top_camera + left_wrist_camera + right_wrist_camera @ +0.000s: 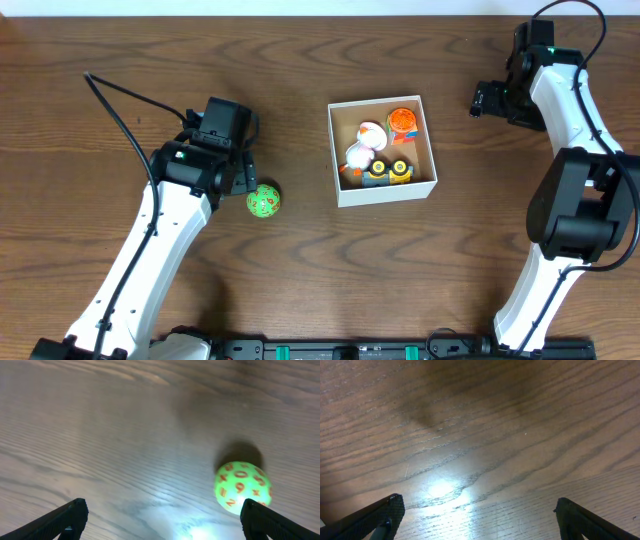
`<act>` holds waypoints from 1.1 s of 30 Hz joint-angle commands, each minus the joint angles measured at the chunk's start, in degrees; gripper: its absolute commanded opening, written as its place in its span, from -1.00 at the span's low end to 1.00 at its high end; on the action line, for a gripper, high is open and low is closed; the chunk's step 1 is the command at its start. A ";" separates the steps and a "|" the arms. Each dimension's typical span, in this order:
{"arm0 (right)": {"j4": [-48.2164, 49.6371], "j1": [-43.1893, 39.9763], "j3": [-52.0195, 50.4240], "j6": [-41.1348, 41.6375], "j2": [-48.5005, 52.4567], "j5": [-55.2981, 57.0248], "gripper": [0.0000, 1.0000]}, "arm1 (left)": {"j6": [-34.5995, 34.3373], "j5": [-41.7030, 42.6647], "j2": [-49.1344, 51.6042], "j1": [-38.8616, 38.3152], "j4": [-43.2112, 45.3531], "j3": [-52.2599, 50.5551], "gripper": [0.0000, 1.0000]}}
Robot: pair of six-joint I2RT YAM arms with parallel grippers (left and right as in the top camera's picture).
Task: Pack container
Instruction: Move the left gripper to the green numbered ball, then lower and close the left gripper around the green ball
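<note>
The container, a square white box with a tan inside, sits at the middle of the wooden table. Inside it lie a white and pink toy, an orange toy and two yellow and dark toys. A green ball with orange numbers rests on the table left of the box. My left gripper hangs open just beside the ball, which lies by the right fingertip. At the far right my right gripper is open over bare wood.
The left arm runs from the front left edge toward the ball. The right arm stands along the right side. A black cable loops across the table at the left. A black rail lines the front edge.
</note>
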 commanded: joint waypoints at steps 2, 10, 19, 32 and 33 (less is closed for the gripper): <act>-0.02 0.24 -0.24 0.63 -1.31 0.17 0.99 | -2.19 6.34 0.92 0.22 -0.15 0.17 0.96; 0.00 0.24 -0.24 0.63 -1.31 0.17 0.98 | -1.64 10.16 7.80 0.22 -0.15 -0.87 0.96; -0.02 0.26 -0.24 0.63 -1.31 0.17 0.99 | 2.97 17.66 14.03 0.22 1.55 -0.94 0.96; 0.00 0.24 -0.24 0.63 -1.31 0.17 0.99 | 2.99 20.24 14.69 0.22 6.56 -7.67 0.96; 0.00 0.24 -0.24 0.63 -1.31 0.17 0.98 | 2.97 20.83 14.69 0.22 7.50 -8.17 0.96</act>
